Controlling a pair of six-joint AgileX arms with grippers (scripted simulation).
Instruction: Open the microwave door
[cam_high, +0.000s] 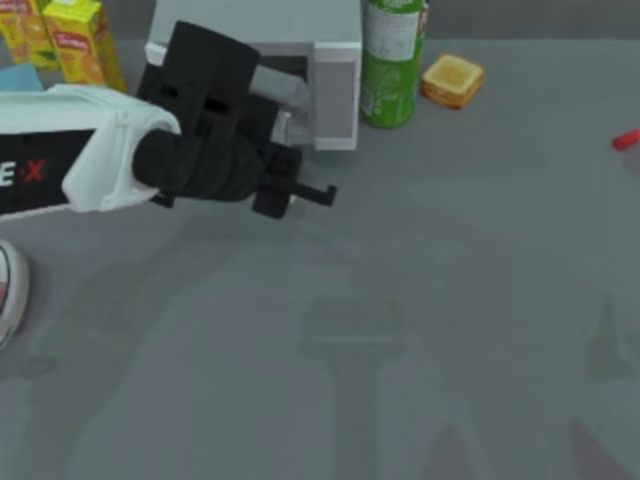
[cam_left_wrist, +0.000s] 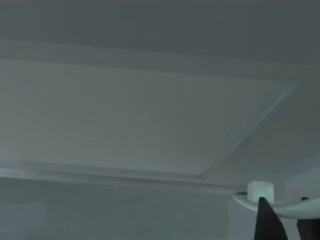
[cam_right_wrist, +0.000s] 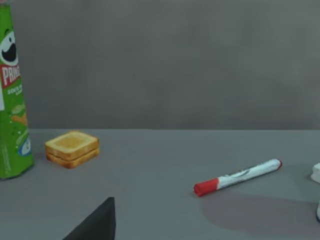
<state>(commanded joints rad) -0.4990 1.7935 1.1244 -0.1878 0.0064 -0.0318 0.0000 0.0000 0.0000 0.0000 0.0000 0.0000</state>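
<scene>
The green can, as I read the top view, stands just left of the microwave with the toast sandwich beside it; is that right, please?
Not quite: in the top view the green can stands just right of the microwave, not left. The toast sandwich does lie beside the can, on its right. On the microwave's left are the yellow cartons.

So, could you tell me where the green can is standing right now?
In the top view, the green can stands upright at the table's back edge, just right of the microwave, with the toast sandwich on its other side.
</scene>
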